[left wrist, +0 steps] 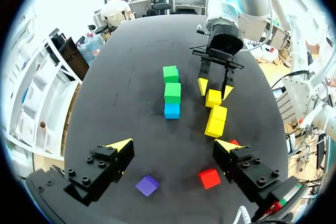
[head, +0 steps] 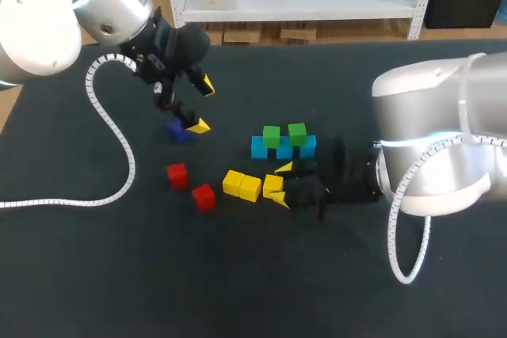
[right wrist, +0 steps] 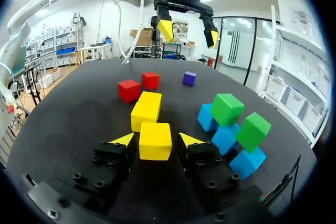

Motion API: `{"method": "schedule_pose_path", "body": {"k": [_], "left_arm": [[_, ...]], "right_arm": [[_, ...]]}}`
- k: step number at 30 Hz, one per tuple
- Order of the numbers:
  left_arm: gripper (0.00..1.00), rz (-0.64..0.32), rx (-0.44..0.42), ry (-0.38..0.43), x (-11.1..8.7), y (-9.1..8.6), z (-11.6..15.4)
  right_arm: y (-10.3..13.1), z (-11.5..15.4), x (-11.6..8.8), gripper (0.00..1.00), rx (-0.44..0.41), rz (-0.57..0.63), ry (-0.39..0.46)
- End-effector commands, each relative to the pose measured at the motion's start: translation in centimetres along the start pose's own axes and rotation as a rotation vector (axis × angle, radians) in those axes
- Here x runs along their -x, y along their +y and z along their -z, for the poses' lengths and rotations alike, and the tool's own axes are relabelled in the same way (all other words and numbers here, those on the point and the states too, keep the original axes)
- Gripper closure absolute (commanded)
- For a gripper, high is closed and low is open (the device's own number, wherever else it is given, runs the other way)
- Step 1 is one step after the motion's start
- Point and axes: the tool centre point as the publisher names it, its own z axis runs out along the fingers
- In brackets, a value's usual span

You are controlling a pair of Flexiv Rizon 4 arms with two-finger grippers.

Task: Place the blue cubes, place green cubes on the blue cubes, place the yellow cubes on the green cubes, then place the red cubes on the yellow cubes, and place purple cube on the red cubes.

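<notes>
**Q:** Where does the right gripper [head: 281,184] stand?

**A:** It's low on the table with its fingers apart either side of a yellow cube [right wrist: 155,141]. I see a sliver of gap on each side, so it isn't clamped yet. That cube lies just near of the blue cubes [head: 283,150], with the other yellow cubes [head: 242,186] just beside it on the left.

**Q:** What worries you?

**A:** If I close off-centre, the cube could twist and shove its neighbour. Worse, the green cubes [head: 272,135] sit skewed across the blue row. Setting yellow down hard there could tip one off.

**Q:** And the left?

**A:** The left gripper [left wrist: 173,145] hangs wide open above the purple cube [left wrist: 147,185] at the far left, well apart. I expect no clash unless both arms go to the stack together.
</notes>
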Motion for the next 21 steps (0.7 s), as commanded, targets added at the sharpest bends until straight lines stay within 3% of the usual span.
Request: {"method": "schedule_pose_path", "body": {"k": [1, 6, 8, 15, 21], "left_arm": [[0.0, -0.003, -0.002, -0.002, -0.1, 0.1, 0.0], [0.0, -0.003, -0.002, -0.002, -0.1, 0.1, 0.0], [0.0, -0.003, -0.002, -0.002, -0.1, 0.1, 0.0], [0.0, -0.003, -0.002, -0.002, -0.1, 0.1, 0.0], [0.0, -0.003, -0.002, -0.002, -0.1, 0.1, 0.0]], "right_arm": [[0.1, -0.3, 0.0, 0.53, -0.014, -0.001, 0.0], [0.1, -0.2, 0.1, 0.79, -0.023, -0.006, 0.005], [0.2, -0.1, 0.1, 1.0, -0.025, -0.007, 0.007], [1.2, 0.8, 1.2, 1.0, 0.003, -0.01, 0.009], [1.7, 1.7, 3.1, 1.0, 0.125, 0.02, 0.005]]}}
